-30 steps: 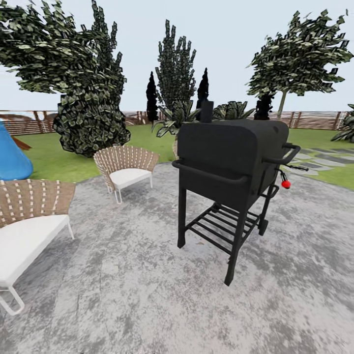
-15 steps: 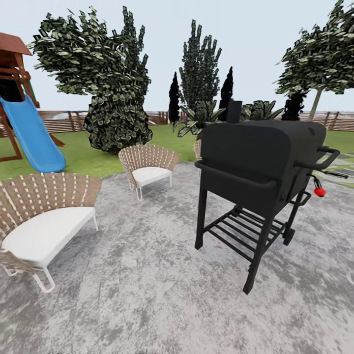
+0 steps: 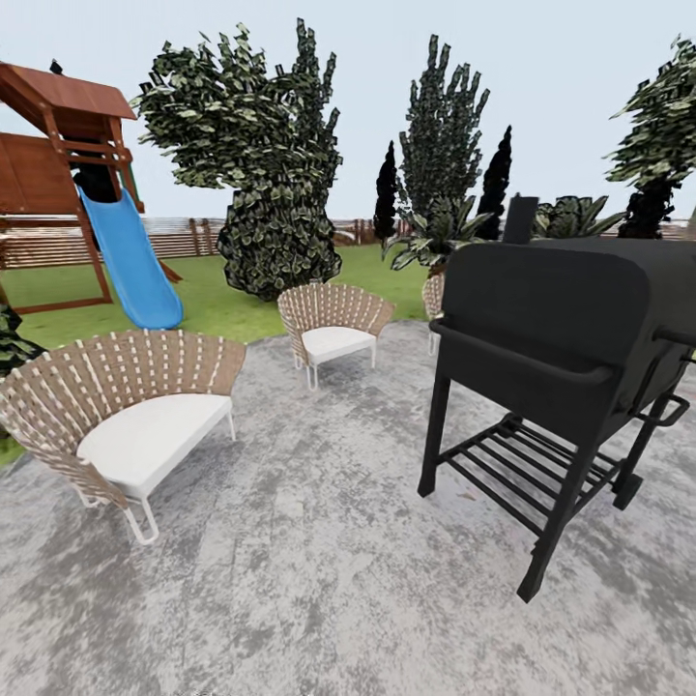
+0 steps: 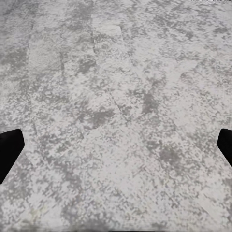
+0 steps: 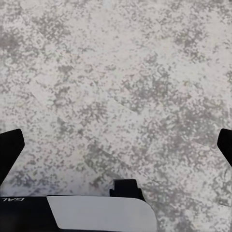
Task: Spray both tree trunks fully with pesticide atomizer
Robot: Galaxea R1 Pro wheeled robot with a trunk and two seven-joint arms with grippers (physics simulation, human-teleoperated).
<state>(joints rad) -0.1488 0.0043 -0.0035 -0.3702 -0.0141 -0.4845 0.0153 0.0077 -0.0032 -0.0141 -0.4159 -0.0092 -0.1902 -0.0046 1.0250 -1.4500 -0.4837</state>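
Flat, even daylight under a pale overcast sky (image 3: 580,58), with no glare and no cast shadows: the black grill (image 3: 561,319) leaves none on the mottled grey paving (image 3: 290,580). Foliage at 12 o'clock looks blocky and soft. Verticals lean outward at 9 and 3 o'clock. Both wrist views are bright, grainy and slightly blurred.

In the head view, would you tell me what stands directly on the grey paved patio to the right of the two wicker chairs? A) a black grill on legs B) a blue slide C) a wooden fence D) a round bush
A: the black grill stands on the grey patio, right of the wicker chairs.
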